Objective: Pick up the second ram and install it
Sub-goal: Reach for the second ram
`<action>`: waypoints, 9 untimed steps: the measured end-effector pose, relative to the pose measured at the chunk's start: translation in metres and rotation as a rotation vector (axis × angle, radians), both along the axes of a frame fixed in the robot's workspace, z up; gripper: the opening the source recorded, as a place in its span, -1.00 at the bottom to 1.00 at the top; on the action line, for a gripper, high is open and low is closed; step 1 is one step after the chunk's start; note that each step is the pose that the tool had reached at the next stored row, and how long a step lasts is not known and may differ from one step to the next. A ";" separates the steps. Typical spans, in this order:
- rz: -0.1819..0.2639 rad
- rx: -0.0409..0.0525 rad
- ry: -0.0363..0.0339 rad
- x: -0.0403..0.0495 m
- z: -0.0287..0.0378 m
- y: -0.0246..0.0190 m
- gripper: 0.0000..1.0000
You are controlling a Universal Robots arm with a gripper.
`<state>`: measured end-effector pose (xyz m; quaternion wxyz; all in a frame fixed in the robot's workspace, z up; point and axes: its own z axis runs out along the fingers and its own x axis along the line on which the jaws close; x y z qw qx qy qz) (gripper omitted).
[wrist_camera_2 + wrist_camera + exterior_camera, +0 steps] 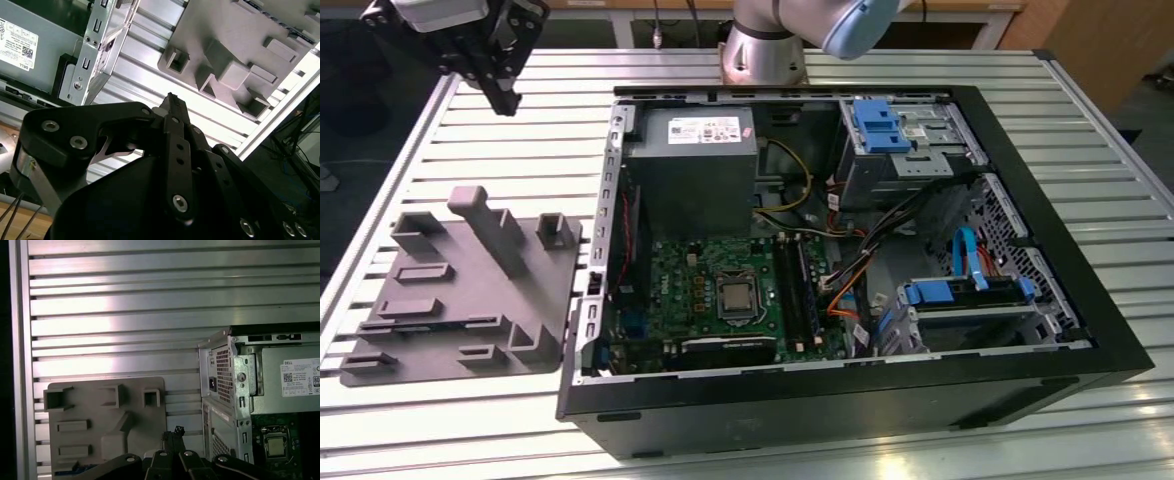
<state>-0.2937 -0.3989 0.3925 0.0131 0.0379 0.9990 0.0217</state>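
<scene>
Looking over the exterior view, I have the gripper (pixel 504 100) hanging high above the far corner of the table (pixel 534 140) on the exterior view's left, beyond the far end of the grey tray (pixel 400 350). In both wrist views its fingers taper together to a single point with nothing between them, so I read it as closed and empty.

What I take for the second ram (pixel 434 322) is a thin dark strip sitting in a slot toward the near end of that tray. I can't make out its chips from here, so that is a judgement. It lies from the gripper toward the near side of the exterior view, well apart from it and lower, with the tray's upright posts between the two. Its long axis runs across the exterior view, left to right, along the tray's near edge.

The open computer case (pixel 854 400) stands just beside the tray on the exterior view's right. Its memory slots (pixel 798 290) run far to near, crosswise to the stick.
</scene>
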 end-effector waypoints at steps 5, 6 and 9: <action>0.000 0.0000 0.0001 -0.0033 0.0000 0.0000 -0.79; 0.000 0.0000 0.0001 -0.0037 0.0000 0.0000 -0.79; 0.000 -0.0001 0.0000 -0.0050 0.0000 0.0000 -0.79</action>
